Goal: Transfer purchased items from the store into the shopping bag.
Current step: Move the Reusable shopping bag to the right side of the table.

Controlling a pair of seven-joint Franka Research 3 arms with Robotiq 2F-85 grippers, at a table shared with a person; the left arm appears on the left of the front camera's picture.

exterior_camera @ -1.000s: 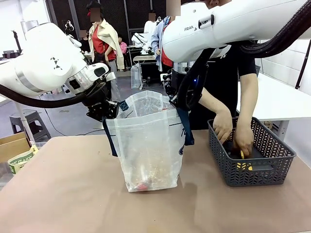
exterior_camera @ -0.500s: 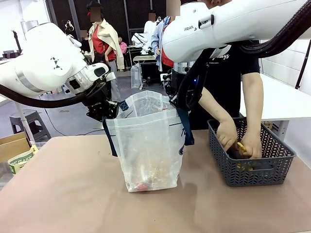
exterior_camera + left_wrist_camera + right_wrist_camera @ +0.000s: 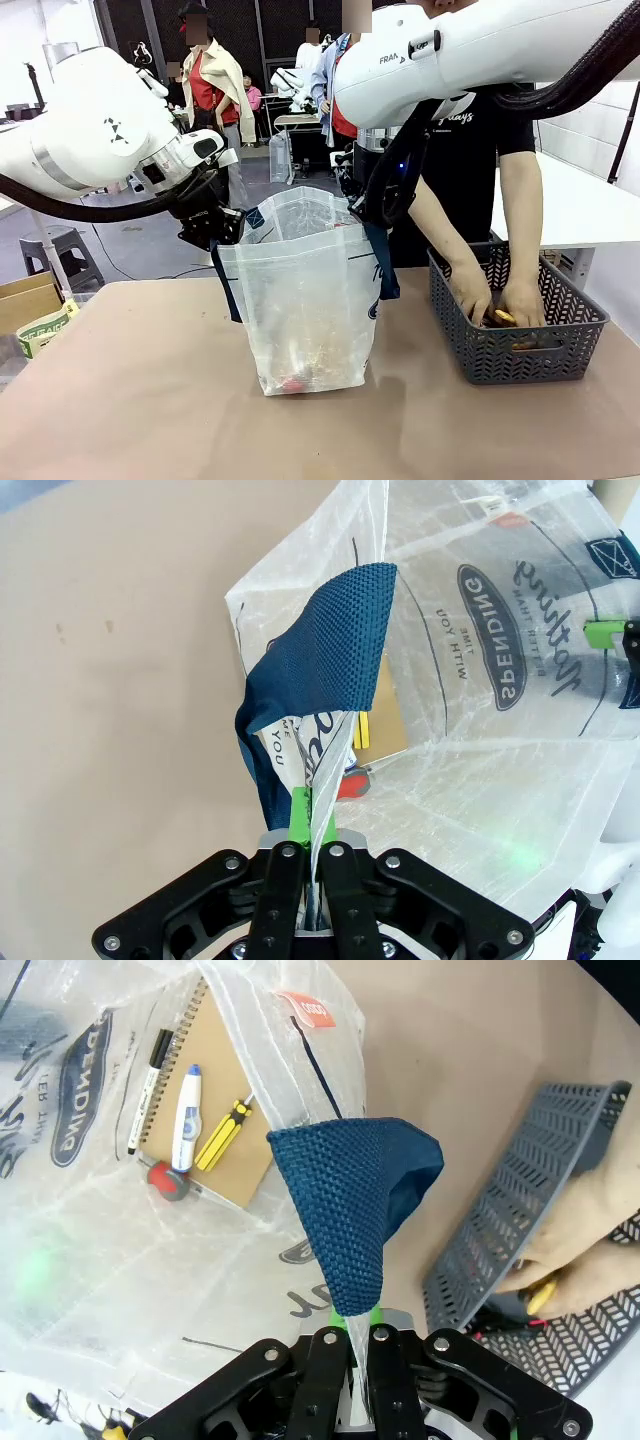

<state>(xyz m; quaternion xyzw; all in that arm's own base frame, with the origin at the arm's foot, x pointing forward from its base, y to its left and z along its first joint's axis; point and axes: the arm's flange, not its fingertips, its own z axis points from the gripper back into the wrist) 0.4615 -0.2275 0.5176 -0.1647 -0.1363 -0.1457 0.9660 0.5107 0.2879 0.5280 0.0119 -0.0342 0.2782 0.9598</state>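
Left jaws: shut tight on the bag (image 3: 310,300) rim and blue handle (image 3: 320,650), centre left of the front view.
Right jaws: pinching the opposite rim by the other handle (image 3: 365,1200).
Why: presumably I keep the mouth stretched wide so goods can drop in.
Bag: upright on the bench (image 3: 130,400), mid-frame.
Person: hands (image 3: 470,292) down in the basket (image 3: 520,350), lower right.
Wrist views: notebook (image 3: 205,1110), pen (image 3: 188,1110) and screwdriver (image 3: 222,1135) lie inside; from the front they are dim shapes.

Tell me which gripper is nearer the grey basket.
Right. The right gripper pinches the shopping bag at its rim on the side facing the basket; the left gripper pinches the opposite rim, with the whole bag between it and the basket.
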